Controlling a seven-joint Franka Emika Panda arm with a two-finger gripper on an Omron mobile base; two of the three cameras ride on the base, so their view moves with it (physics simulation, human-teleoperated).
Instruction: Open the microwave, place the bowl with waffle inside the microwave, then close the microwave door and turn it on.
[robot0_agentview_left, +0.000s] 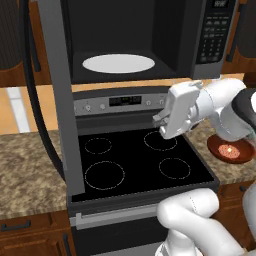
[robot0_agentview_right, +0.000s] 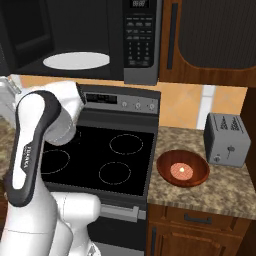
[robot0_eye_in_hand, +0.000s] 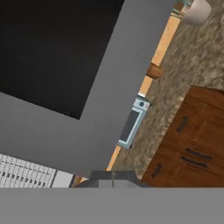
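Observation:
The microwave (robot0_agentview_left: 210, 35) (robot0_agentview_right: 142, 40) hangs above the stove with its cavity exposed and the white turntable plate (robot0_agentview_left: 118, 63) (robot0_agentview_right: 76, 60) showing. Its door (robot0_agentview_left: 60, 100) stands swung wide to the left. In the hand view the door's grey frame (robot0_eye_in_hand: 109, 87) and black glass are close ahead. My gripper (robot0_agentview_left: 159, 120) (robot0_eye_in_hand: 113, 176) hovers over the stove's back right burner, shut with nothing in it. The reddish-brown bowl (robot0_agentview_left: 231, 150) (robot0_agentview_right: 182, 168) sits on the counter right of the stove, holding the small pale waffle (robot0_agentview_left: 230, 149) (robot0_agentview_right: 182, 171).
Under the arm lies the black stove top (robot0_agentview_left: 135, 160) (robot0_agentview_right: 100, 155), with its knob panel behind. A grey toaster (robot0_agentview_right: 226, 138) stands just right of the bowl. Granite counter (robot0_agentview_left: 30, 170) lies left of the open door. Wooden drawers (robot0_eye_in_hand: 188, 140) appear in the hand view.

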